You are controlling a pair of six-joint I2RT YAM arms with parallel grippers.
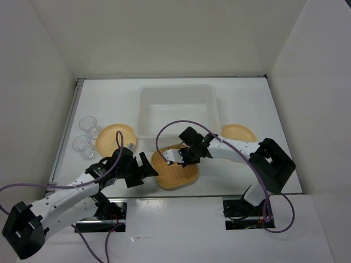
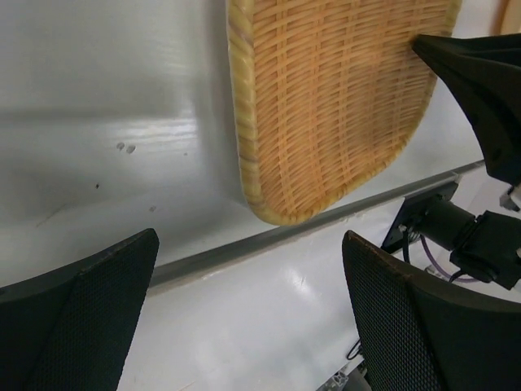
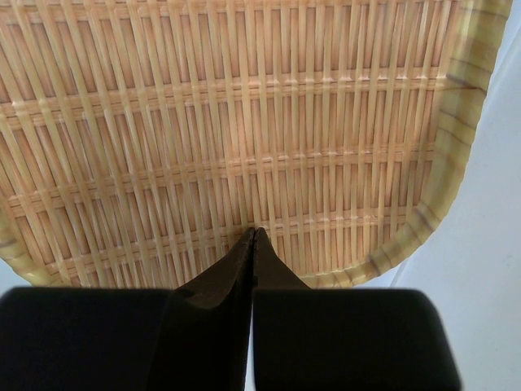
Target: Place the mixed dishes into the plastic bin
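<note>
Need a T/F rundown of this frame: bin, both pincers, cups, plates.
1. The plastic bin is empty. True.
2. The left pincer grips the wicker tray. False: it is open at the tray's edge and holds nothing.
3. The right pincer is shut, its tips over the wicker tray. True.
4. Both cups stand right of the bin. False: they stand left of it.
5. The two plates are stacked. False: they lie apart, one left of the bin and the other right of it.
</note>
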